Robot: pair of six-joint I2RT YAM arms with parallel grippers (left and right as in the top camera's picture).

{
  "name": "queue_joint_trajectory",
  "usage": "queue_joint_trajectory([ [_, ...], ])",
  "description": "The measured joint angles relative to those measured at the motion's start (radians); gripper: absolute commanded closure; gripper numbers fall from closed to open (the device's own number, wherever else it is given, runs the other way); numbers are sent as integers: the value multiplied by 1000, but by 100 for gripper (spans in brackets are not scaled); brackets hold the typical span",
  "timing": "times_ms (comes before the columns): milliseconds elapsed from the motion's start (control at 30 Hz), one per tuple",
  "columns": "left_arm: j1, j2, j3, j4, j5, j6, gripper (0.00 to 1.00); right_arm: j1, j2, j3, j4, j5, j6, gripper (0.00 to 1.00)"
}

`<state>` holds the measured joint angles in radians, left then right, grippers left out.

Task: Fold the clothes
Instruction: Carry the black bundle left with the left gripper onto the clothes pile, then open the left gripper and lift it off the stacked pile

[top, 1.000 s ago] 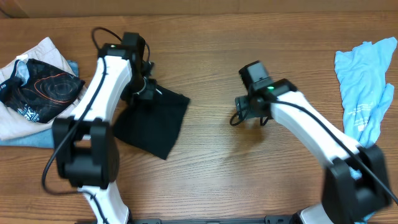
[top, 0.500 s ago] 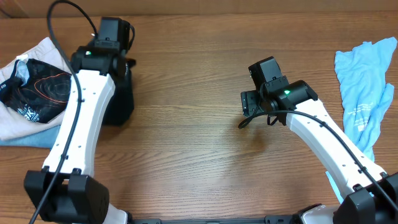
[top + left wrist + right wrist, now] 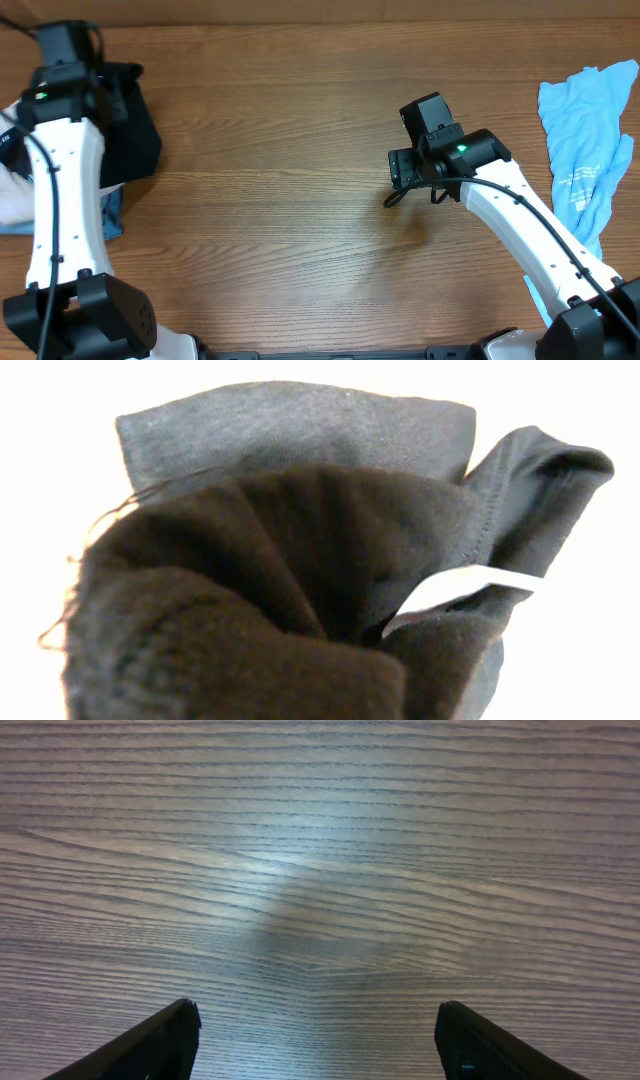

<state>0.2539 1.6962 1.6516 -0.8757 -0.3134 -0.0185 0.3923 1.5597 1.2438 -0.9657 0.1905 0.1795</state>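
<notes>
Your left pincer [image 3: 100, 95] is clenched on the shirt [image 3: 135, 140], which hangs bunched at the far left of the surface [image 3: 300, 200], just beside the pile [image 3: 112, 215] there; let go here and it may slump onto that pile and tangle; one pinch of soft cloth can also slip; your right pincer [image 3: 320, 1045] gapes empty over bare wood, well apart, too far to catch it.
</notes>
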Motion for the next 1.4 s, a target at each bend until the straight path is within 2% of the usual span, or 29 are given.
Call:
queue_joint_trajectory([
  [500, 265, 0, 0, 122, 301, 3, 96, 0, 0, 0, -2, -5, 0, 21],
  [1167, 335, 152, 2, 241, 348, 3, 94, 0, 0, 0, -2, -8, 0, 21],
  [1233, 344, 159, 2, 251, 347, 4, 60, 0, 0, 0, -2, -8, 0, 21],
  [1267, 348, 163, 2, 256, 345, 4, 28, 0, 0, 0, -2, -8, 0, 21],
  [1300, 352, 166, 2, 264, 341, 6, 2, 0, 0, 0, -2, -8, 0, 21],
  [1400, 370, 172, 4, 275, 332, 9, 0, 0, 0, 0, -4, -8, 0, 21],
])
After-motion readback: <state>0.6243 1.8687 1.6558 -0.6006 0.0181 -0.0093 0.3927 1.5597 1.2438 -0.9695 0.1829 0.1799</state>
